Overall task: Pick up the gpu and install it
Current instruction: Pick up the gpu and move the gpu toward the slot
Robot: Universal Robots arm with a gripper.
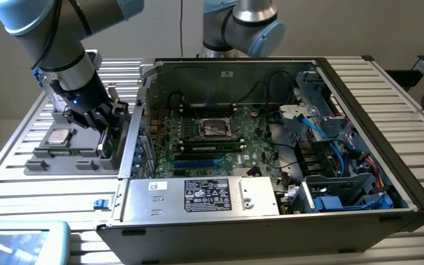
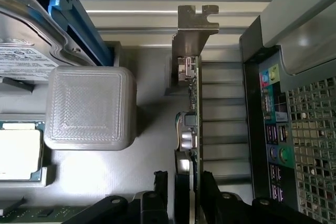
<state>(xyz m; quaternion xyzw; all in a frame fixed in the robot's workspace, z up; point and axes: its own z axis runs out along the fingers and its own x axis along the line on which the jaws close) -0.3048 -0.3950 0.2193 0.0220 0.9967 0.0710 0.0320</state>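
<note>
The gpu [image 2: 190,124], a thin green-and-black expansion card with a bent metal end bracket, stands on its long edge in a slot of the flat grey plastic fixture tray [image 1: 50,163], along the tray edge that lies closest to the computer case. In the wrist view it shows edge-on, bracket end farthest from the gripper. The black two-fingered gripper [image 2: 185,177] hangs straight down over it, one finger on each side of the card; the jaws are open around it, a dark gap showing on one side, and the card is not lifted. In the exterior view the one blue-jointed grey robot arm [image 1: 57,38] reaches from its base behind the case to the exterior view's left, its wrist vertical above the tray. On the tray there is also one raised square grey block [image 2: 89,106] with a ridged top, just beside the card, one silver-lidded processor chip [image 2: 18,153] in a recess, and one white-labelled silver drive [image 2: 21,61] in a blue frame. The tray rests on the slatted aluminium bench [image 1: 20,187], touching the one open black computer case [image 1: 411,182], which holds one large green motherboard [image 1: 197,138] and one silver labelled power supply box [image 1: 205,196] at its near edge.
</note>
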